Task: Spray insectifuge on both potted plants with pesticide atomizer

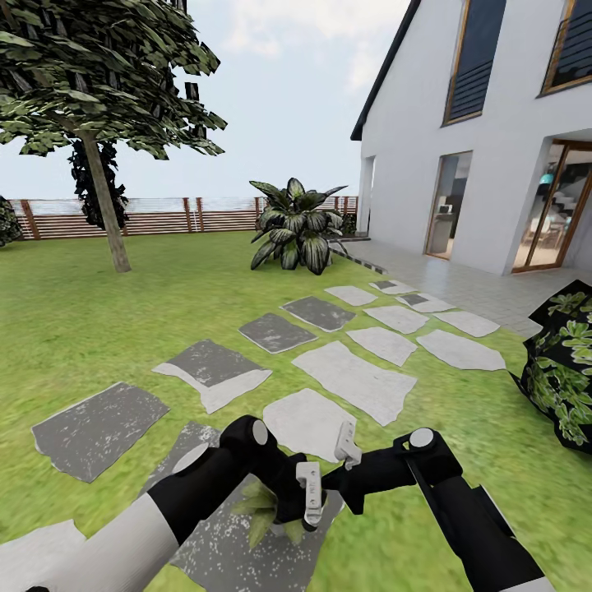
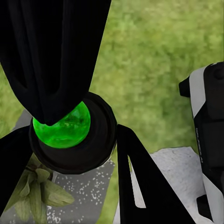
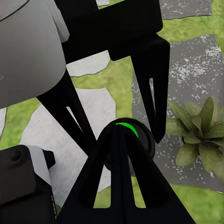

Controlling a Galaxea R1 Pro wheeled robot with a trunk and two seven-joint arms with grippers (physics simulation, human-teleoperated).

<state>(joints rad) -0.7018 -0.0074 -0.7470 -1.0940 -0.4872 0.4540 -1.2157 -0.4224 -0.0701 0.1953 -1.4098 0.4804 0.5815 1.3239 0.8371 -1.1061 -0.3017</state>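
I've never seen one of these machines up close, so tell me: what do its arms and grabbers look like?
Each arm is a thick tube, white near the body and glossy black toward the wrist, with round grey caps at the joints. The left gripper and right gripper show small pale grey housings at the wrists. Up close, the fingers are flat black tapering blades with slots. No loose cables show.

Two robot arms, left (image 1: 205, 477) and right (image 1: 460, 493). One small potted plant (image 1: 261, 506) under them. About fourteen stepping stones (image 1: 353, 378) across the lawn. One tree (image 1: 103, 123), one large striped-leaf plant (image 1: 298, 224), one house (image 1: 493, 123), one wooden fence (image 1: 156, 215).
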